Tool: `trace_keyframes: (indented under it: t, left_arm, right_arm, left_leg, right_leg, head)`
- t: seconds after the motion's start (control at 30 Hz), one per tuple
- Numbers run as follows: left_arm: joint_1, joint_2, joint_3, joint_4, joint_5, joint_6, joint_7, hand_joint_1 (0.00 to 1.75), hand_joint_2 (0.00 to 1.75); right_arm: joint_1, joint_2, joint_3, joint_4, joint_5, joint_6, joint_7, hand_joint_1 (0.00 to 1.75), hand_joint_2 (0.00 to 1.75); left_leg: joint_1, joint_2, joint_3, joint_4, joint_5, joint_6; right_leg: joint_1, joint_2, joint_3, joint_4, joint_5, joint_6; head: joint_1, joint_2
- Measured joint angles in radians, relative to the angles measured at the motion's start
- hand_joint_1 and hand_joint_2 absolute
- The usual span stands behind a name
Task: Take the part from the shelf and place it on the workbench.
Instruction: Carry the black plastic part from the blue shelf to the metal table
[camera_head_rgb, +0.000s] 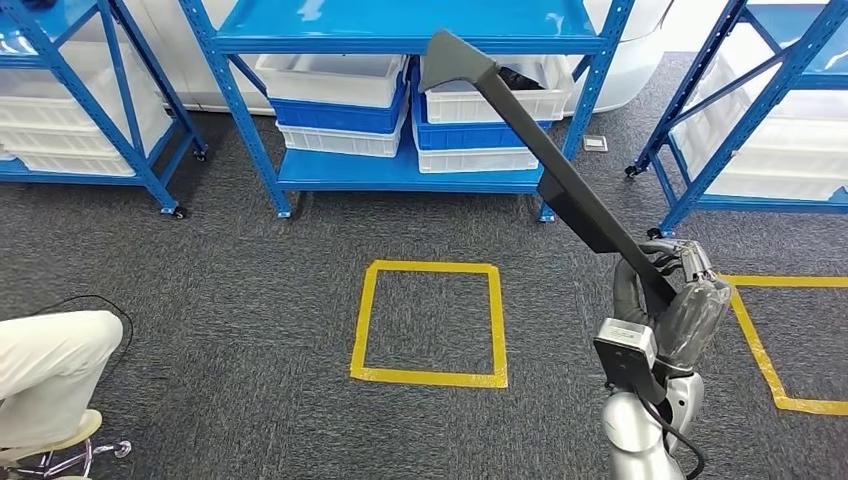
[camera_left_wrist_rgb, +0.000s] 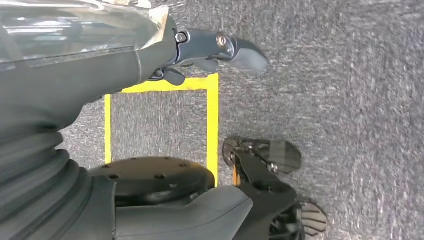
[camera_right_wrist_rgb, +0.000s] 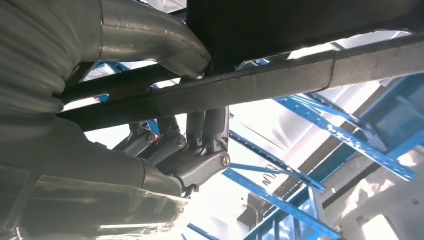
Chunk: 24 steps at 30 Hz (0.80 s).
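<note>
Before the blue shelving: the robot stands on grey carpet facing a blue shelf unit (camera_head_rgb: 400, 40) stacked with white and blue bins (camera_head_rgb: 335, 100); no workbench shows in any view.
Part: a long dark bar-shaped part (camera_head_rgb: 545, 170) with a flared, wedge-like head, carried at a slant, its head up level with the bins and its lower end at the right hand.
Right hand: the right hand (camera_head_rgb: 680, 300) grips the part's lower end; in the right wrist view the thumb (camera_right_wrist_rgb: 150, 35) lies over the bar and the darker fingers (camera_right_wrist_rgb: 200, 150) wrap beneath it.
Left hand: the left hand (camera_left_wrist_rgb: 210, 50) hangs over the carpet, fingers loosely curled and apart, with nothing in it.
Floor marks: a yellow tape square (camera_head_rgb: 430, 320) lies directly ahead; part of a second (camera_head_rgb: 780, 340) lies to the right.
Bystander: a person's leg (camera_head_rgb: 50, 370) and a stool base show at lower left.
Step in hand: judged to be the carry, the part being off the shelf and not yet set down.
How to do it well: the grip sits at one end, so the long free end will lever against the fingers; keep the grasp firm and turn slowly.
Risk: the raised head is near the shelf frame and bins; back it clear before swinging round.
Placement: lower the bar level so that it lands flat, then release.
</note>
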Motion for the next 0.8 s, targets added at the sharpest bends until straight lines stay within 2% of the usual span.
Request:
trace_keyframes:
  t: [0.03, 0.07, 0.1, 0.17, 0.2, 0.23, 0.27, 0.3, 0.33, 0.37, 0.4, 0.43, 0.47, 0.53, 0.57, 0.63, 0.67, 0.7, 0.73, 0.77, 0.8]
  left_arm:
    - [0.0, 0.0, 0.0, 0.0, 0.0, 0.0, 0.0, 0.0, 1.75]
    - [0.0, 0.0, 0.0, 0.0, 0.0, 0.0, 0.0, 0.0, 1.75]
    - [-0.001, 0.0, 0.0, 0.0, 0.0, 0.0, -0.001, 0.0, 1.75]
    - [-0.003, 0.0, 0.0, 0.0, 0.0, -0.001, -0.003, 0.0, 1.75]
    - [-0.003, 0.0, 0.0, 0.0, 0.001, -0.002, -0.004, 0.0, 1.75]
    - [-0.003, 0.0, 0.0, 0.0, 0.002, -0.003, -0.005, 0.0, 1.75]
    - [-0.002, 0.0, 0.0, 0.0, 0.002, -0.005, -0.006, 0.0, 1.75]
    - [-0.003, 0.0, 0.0, 0.0, 0.003, -0.007, -0.008, 0.0, 1.75]
    - [-0.003, 0.0, 0.0, 0.0, 0.002, -0.009, -0.009, 0.0, 1.75]
    - [-0.003, 0.0, 0.0, 0.0, 0.0, -0.012, -0.012, 0.0, 1.75]
    - [-0.003, 0.0, 0.0, 0.0, -0.002, -0.013, -0.014, 0.0, 1.75]
    - [-0.002, 0.0, 0.0, 0.0, -0.005, -0.014, -0.017, 0.0, 1.75]
    - [-0.002, 0.0, 0.0, 0.0, -0.006, -0.015, -0.019, 0.0, 1.75]
    - [-0.002, 0.001, 0.0, 0.001, -0.007, -0.016, -0.021, 0.0, 1.75]
    - [-0.001, 0.001, 0.0, 0.001, -0.007, -0.015, -0.021, 0.0, 1.75]
    - [-0.001, 0.001, 0.0, 0.001, -0.008, -0.011, -0.021, 0.0, 1.75]
    - [-0.001, 0.001, 0.0, 0.001, -0.008, -0.006, -0.022, 0.0, 1.75]
    - [-0.001, 0.002, 0.0, 0.001, -0.008, 0.0, -0.025, 0.0, 1.75]
    - [-0.001, 0.002, 0.0, 0.001, -0.008, 0.006, -0.028, 0.0, 1.75]
    - [-0.001, 0.003, 0.0, 0.001, -0.007, 0.011, -0.034, 0.0, 1.75]
    - [0.0, 0.003, 0.0, 0.001, -0.006, 0.014, -0.039, 0.0, 1.75]
  right_arm:
    - [-0.001, 0.0, 0.001, 0.001, -0.001, 0.0, 0.0, 1.75, 1.75]
    - [-0.002, 0.0, 0.001, 0.002, -0.003, 0.0, 0.0, 1.75, 1.75]
    - [-0.004, 0.0, 0.001, 0.003, -0.006, 0.0, 0.0, 1.75, 1.75]
    - [-0.007, -0.001, 0.001, 0.006, -0.013, 0.0, -0.001, 1.75, 1.75]
    - [-0.008, -0.001, 0.002, 0.008, -0.017, 0.0, -0.001, 1.75, 1.75]
    - [-0.008, -0.001, 0.002, 0.01, -0.021, 0.0, -0.002, 1.75, 1.75]
    - [-0.009, -0.001, 0.002, 0.012, -0.023, 0.0, -0.003, 1.75, 1.75]
    - [-0.01, -0.001, 0.002, 0.014, -0.025, 0.0, -0.003, 1.75, 1.75]
    - [-0.013, 0.0, 0.003, 0.014, -0.027, 0.0, -0.003, 1.75, 1.75]
    - [-0.016, 0.0, 0.004, 0.014, -0.029, 0.0, -0.003, 1.75, 1.75]
    - [-0.02, 0.001, 0.006, 0.015, -0.035, 0.0, -0.003, 1.75, 1.75]
    - [-0.024, 0.002, 0.01, 0.016, -0.046, 0.001, -0.003, 1.75, 1.75]
    - [-0.026, 0.003, 0.015, 0.018, -0.06, 0.002, -0.002, 1.75, 1.75]
    - [-0.03, 0.002, 0.024, 0.023, -0.086, 0.004, 0.001, 1.75, 1.75]
    - [-0.032, 0.002, 0.028, 0.026, -0.094, 0.004, 0.003, 1.75, 1.75]
    - [-0.036, 0.002, 0.036, 0.031, -0.102, 0.005, 0.005, 1.75, 1.75]
    - [-0.037, 0.002, 0.039, 0.033, -0.104, 0.005, 0.006, 1.75, 1.75]
    - [-0.037, 0.001, 0.042, 0.036, -0.106, 0.005, 0.006, 1.75, 1.75]
    - [-0.037, 0.0, 0.044, 0.039, -0.107, 0.004, 0.007, 1.75, 1.75]
    - [-0.037, 0.0, 0.045, 0.041, -0.109, 0.004, 0.008, 1.75, 1.75]
    - [-0.037, -0.002, 0.045, 0.042, -0.11, 0.003, 0.01, 1.75, 1.75]
  left_leg:
    - [0.001, 0.002, -0.007, -0.006, 0.012, 0.006]
    - [0.003, 0.005, -0.016, -0.012, 0.027, 0.012]
    - [0.006, 0.008, -0.028, -0.016, 0.041, 0.017]
    - [0.004, 0.012, -0.058, -0.014, 0.066, 0.021]
    - [0.003, 0.013, -0.074, -0.013, 0.078, 0.02]
    - [0.004, 0.014, -0.092, -0.011, 0.089, 0.018]
    - [0.005, 0.014, -0.109, -0.008, 0.101, 0.015]
    - [0.006, 0.014, -0.127, -0.002, 0.111, 0.011]
    - [0.008, 0.015, -0.143, 0.005, 0.119, 0.006]
    - [0.007, 0.016, -0.158, 0.013, 0.125, 0.0]
    - [0.006, 0.018, -0.168, 0.019, 0.132, -0.007]
    - [0.004, 0.02, -0.175, 0.023, 0.138, -0.012]
    - [0.004, 0.023, -0.178, 0.024, 0.145, -0.017]
    - [0.009, 0.024, -0.182, 0.028, 0.146, -0.028]
    - [0.012, 0.021, -0.189, 0.045, 0.125, -0.034]
    - [0.015, 0.013, -0.22, 0.138, 0.038, -0.044]
    - [0.016, 0.011, -0.24, 0.204, -0.006, -0.048]
    - [0.017, 0.01, -0.254, 0.262, -0.034, -0.05]
    - [0.017, 0.009, -0.255, 0.295, -0.043, -0.051]
    - [0.018, 0.007, -0.237, 0.288, -0.032, -0.049]
    - [0.018, 0.002, -0.2, 0.245, -0.01, -0.045]
  right_leg:
    - [0.0, 0.001, -0.007, 0.007, -0.008, 0.002]
    - [0.002, 0.002, -0.019, 0.028, -0.032, 0.0]
    - [0.003, 0.002, -0.036, 0.069, -0.07, -0.005]
    - [0.0, 0.004, -0.071, 0.191, -0.153, -0.012]
    - [-0.001, 0.004, -0.079, 0.248, -0.174, -0.008]
    - [-0.003, 0.004, -0.074, 0.279, -0.173, 0.003]
    - [-0.005, 0.003, -0.054, 0.277, -0.155, 0.017]
    - [-0.008, 0.003, -0.016, 0.24, -0.13, 0.03]
    - [-0.011, 0.003, 0.032, 0.175, -0.116, 0.037]
    - [-0.009, 0.002, 0.085, 0.1, -0.117, 0.037]
    - [-0.007, 0.002, 0.119, 0.039, -0.128, 0.029]
    - [-0.003, 0.003, 0.138, 0.0, -0.141, 0.018]
    - [0.002, 0.004, 0.142, -0.016, -0.146, 0.007]
    - [-0.003, 0.01, 0.131, -0.016, -0.135, -0.015]
    - [-0.005, 0.011, 0.127, -0.016, -0.127, -0.027]
    - [-0.006, 0.016, 0.116, -0.016, -0.109, -0.043]
    - [-0.005, 0.019, 0.108, -0.015, -0.1, -0.046]
    - [-0.004, 0.025, 0.098, -0.014, -0.091, -0.046]
    - [-0.003, 0.032, 0.088, -0.013, -0.084, -0.044]
    - [-0.002, 0.039, 0.079, -0.013, -0.077, -0.042]
    - [-0.002, 0.048, 0.072, -0.012, -0.072, -0.038]
  head:
    - [0.0, 0.0]
    - [0.003, 0.0]
    - [0.006, 0.0]
    - [0.012, 0.0]
    - [0.012, 0.0]
    - [0.012, 0.0]
    - [0.012, 0.0]
    - [0.012, 0.0]
    - [0.012, 0.0]
    - [0.012, 0.0]
    - [0.011, 0.0]
    - [0.01, 0.0]
    - [0.008, 0.0]
    - [0.007, 0.0]
    - [0.006, 0.0]
    - [0.005, 0.0]
    - [0.004, 0.0]
    - [0.004, 0.0]
    - [0.004, 0.0]
    - [0.004, 0.0]
    - [0.004, 0.0]
